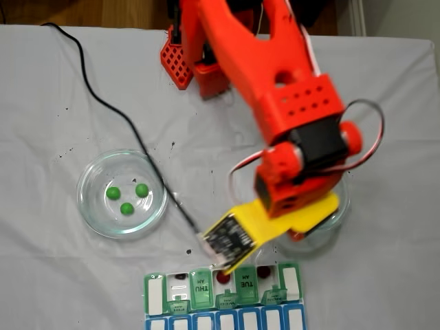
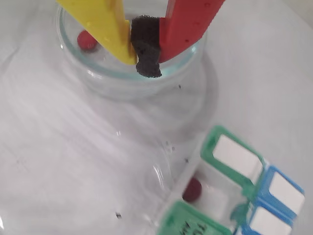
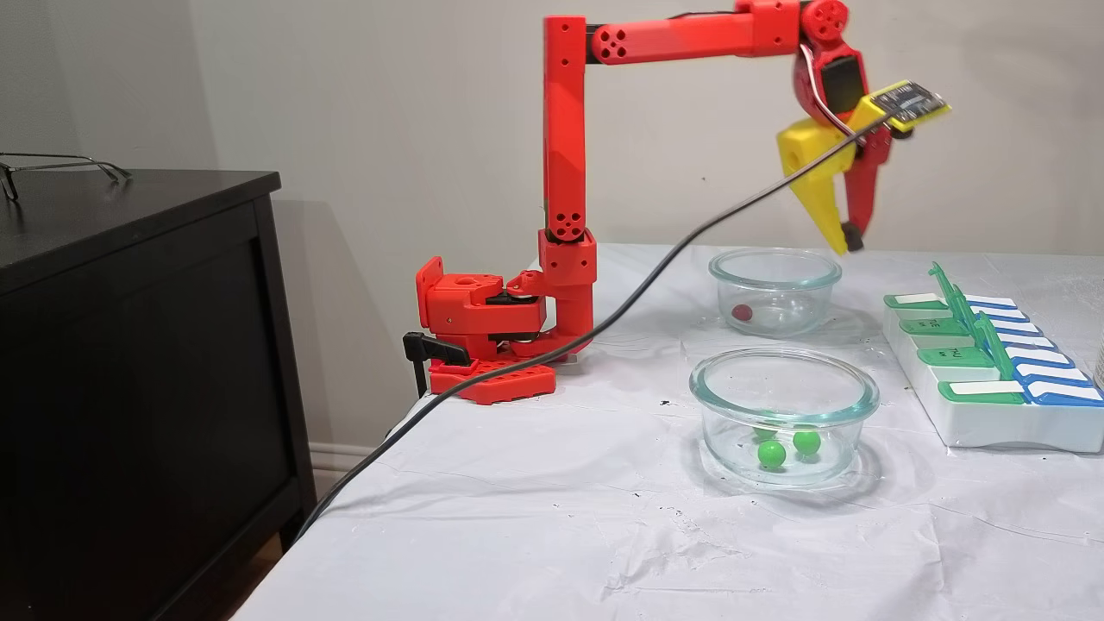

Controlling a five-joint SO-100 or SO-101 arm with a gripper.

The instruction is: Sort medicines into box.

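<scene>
In bowls: three green balls (image 1: 128,197) (one red (image 3: 740,311)).

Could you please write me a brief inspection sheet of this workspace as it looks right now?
Surface: white wrinkled tablecloth, small dark specks.
Job's things: three green balls in near glass bowl; one red ball in far glass bowl; pill organizer, some green lids up, red balls inside.
Clutter: nothing seen.
Gripper: gripper above far bowl, shut, empty.
Cables: black cable across table.
Surroundings: dark cabinet, glasses on it.
</scene>
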